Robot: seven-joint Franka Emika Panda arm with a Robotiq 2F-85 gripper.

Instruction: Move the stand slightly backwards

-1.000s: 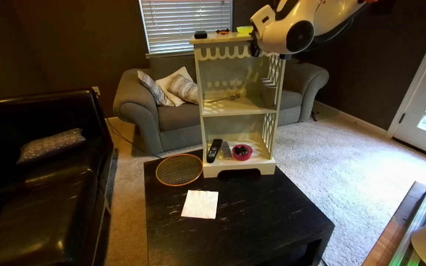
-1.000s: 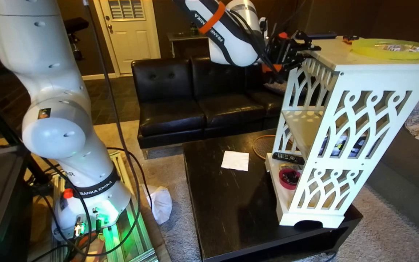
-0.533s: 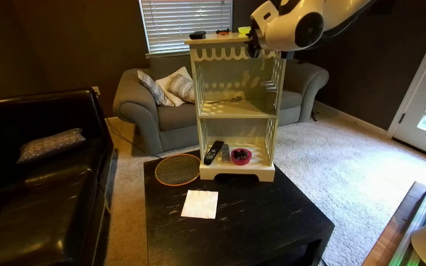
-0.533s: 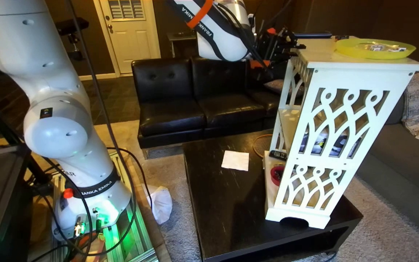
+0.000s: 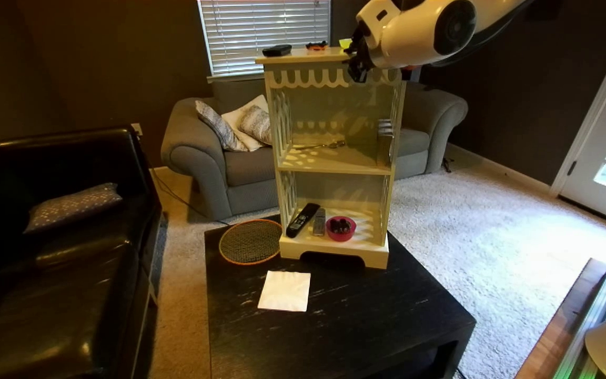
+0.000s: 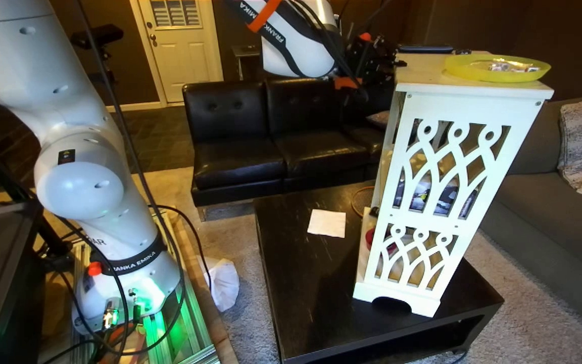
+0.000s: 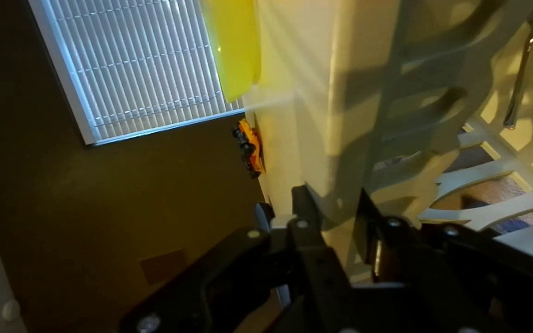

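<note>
Smooth and largely white, this arm (image 6: 79, 189), and round the base (image 6: 132, 279) a black band (image 6: 139, 257) reads EMIKA, green light (image 6: 150, 294) glowing there! Dark cable (image 6: 134, 161) above the base, orange strap (image 6: 264, 15) higher still, and a mostly black hand (image 7: 335, 208) studded with pale screws (image 7: 148, 323)!

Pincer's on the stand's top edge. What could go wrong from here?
Tipping: the pincer holds the tall, narrow stand at its top front edge, so a hard pull might tilt it.
Spill: the yellow dish rests on top and may slide if the stand jerks.
Overhang: the stand sits near an edge of the dark table; swinging could carry a foot off.
</note>
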